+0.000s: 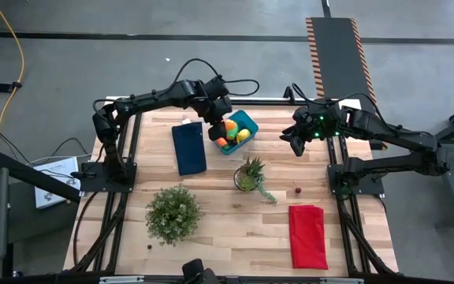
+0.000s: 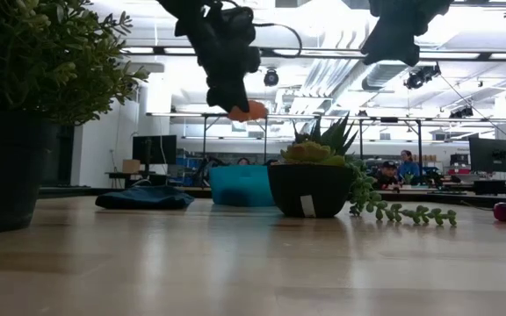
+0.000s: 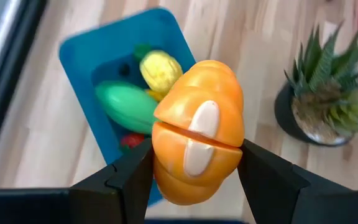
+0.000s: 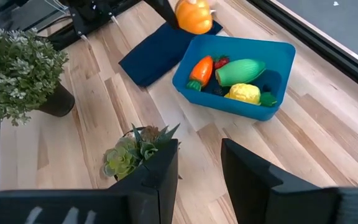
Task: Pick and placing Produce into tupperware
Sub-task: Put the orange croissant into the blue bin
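Observation:
The blue tupperware [image 1: 247, 147] stands at the table's far middle. In it lie a green oval [image 4: 241, 70], a yellow lemon [image 4: 244, 93] and a carrot [image 4: 201, 71]. My left gripper [image 1: 221, 126] hangs over the tub's left end, shut on an orange fruit [image 3: 197, 149] with a seam and a white patch. The low view shows that fruit [image 2: 249, 111] well above the tub [image 2: 240, 186]. My right gripper [image 4: 199, 177] waits to the right of the tub, raised, open, with nothing between its fingers. My left gripper pinches the orange fruit by its two opposite sides [image 3: 160, 165] between its two fingers [image 3: 132, 177]. The fingers slant down from the table's left. The fruit is lifted clear, above the tub's edge, its seam running from finger to finger.
A dark blue cloth [image 1: 189, 148] lies left of the tub. A spiky plant in a dark pot [image 1: 248, 175] stands just in front of it. A bushy potted plant [image 1: 173, 213] is near left, a red cloth [image 1: 307, 235] near right, a small red piece [image 1: 297, 190] just beyond it.

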Robot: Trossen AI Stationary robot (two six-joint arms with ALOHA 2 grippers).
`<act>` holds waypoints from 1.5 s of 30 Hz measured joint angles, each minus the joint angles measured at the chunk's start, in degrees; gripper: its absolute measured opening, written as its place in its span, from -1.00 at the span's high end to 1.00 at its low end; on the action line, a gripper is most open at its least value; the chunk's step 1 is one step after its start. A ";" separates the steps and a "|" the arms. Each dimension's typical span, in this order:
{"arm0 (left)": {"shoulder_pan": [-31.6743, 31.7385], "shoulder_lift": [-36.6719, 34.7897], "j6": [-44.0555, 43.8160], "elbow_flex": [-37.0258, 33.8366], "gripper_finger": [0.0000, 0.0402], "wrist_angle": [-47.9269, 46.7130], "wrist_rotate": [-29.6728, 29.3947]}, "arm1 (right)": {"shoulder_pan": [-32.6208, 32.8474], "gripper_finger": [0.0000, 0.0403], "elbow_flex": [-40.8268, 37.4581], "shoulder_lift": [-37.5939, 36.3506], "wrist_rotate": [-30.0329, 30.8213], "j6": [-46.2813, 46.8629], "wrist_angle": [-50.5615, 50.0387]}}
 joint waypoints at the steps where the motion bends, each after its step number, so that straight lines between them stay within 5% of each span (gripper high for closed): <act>1: 0.00 0.00 -0.08 0.00 -0.01 0.69 -0.28 | 0.00 0.43 0.00 0.00 0.00 0.01 0.08; 14: 1.59 0.69 -5.66 0.00 -0.02 10.20 -1.81 | -0.01 0.43 0.00 0.00 0.00 1.37 1.97; 45: 3.22 8.70 -15.54 -0.46 -0.02 9.93 -4.15 | 0.00 0.43 0.00 0.02 1.49 1.33 2.86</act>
